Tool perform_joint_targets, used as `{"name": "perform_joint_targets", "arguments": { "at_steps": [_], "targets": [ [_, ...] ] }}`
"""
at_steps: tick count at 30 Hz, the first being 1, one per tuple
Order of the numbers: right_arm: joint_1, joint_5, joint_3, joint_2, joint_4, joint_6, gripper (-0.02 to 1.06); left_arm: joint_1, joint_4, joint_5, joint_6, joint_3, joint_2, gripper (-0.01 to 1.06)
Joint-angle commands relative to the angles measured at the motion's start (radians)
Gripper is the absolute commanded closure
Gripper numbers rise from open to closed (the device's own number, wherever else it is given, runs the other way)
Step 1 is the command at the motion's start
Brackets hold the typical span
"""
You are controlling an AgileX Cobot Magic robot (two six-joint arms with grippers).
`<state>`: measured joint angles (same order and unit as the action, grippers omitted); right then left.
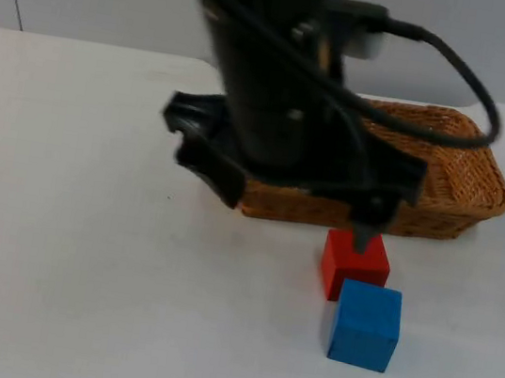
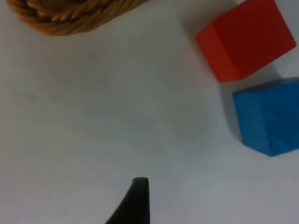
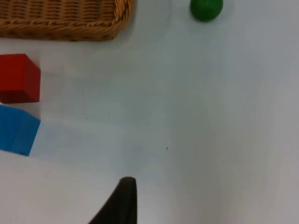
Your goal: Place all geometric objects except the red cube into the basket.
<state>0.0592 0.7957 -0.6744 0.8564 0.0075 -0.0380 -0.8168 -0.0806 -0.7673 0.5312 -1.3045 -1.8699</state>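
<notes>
Left pincer [image 1: 290,190] hangs low over the white bench [image 1: 79,268], right in front of the basket [image 1: 464,173]. One black fingertip [image 1: 364,234] points down at the top back edge of the red cube [image 1: 353,264]; I cannot tell if it touches. Its other finger [image 1: 209,163] is far off to the side, so the pincer is spread wide and pinches nothing.

A blue cube [image 1: 365,325] sits just in front of the red cube, and the two do not quite touch. Both cubes are on the bench, near the front wall of the basket, not in it. From the left wrist they sit side by side, red cube [image 2: 245,39] and blue cube [image 2: 268,116].

Right pincer [image 3: 122,200]: I cannot tell if it is spread or pressed together. A small green ball [image 3: 206,9] lies on the bench beside the basket.
</notes>
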Motion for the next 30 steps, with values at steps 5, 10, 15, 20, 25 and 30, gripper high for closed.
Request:
{"name": "perform_joint_targets", "arguments": {
  "at_steps": [5, 10, 15, 20, 25, 30],
  "targets": [
    [-0.006, -0.015, -0.006, 0.001, 0.0, 0.001, -0.01, -0.079, -0.045, -0.042, 0.21, -0.194, -0.181, 0.11],
    [-0.006, -0.015, -0.006, 0.001, -0.002, 0.001, -0.01, -0.09, -0.045, -0.111, 0.296, -0.27, -0.285, 0.11],
    [-0.006, -0.02, -0.006, 0.001, -0.002, 0.001, -0.01, -0.09, -0.073, -0.076, 0.393, -0.277, -0.319, 0.11],
    [-0.006, -0.032, -0.006, 0.001, 0.0, 0.001, -0.01, -0.09, -0.082, -0.072, 0.417, -0.277, -0.356, 0.11],
    [-0.006, -0.032, -0.006, 0.001, 0.002, 0.001, -0.01, -0.104, -0.071, -0.025, 0.435, -0.277, -0.375, 0.11],
    [-0.006, -0.032, -0.006, 0.001, 0.004, 0.001, -0.01, -0.112, -0.073, 0.001, 0.438, -0.277, -0.391, 0.11]
  ]
}}
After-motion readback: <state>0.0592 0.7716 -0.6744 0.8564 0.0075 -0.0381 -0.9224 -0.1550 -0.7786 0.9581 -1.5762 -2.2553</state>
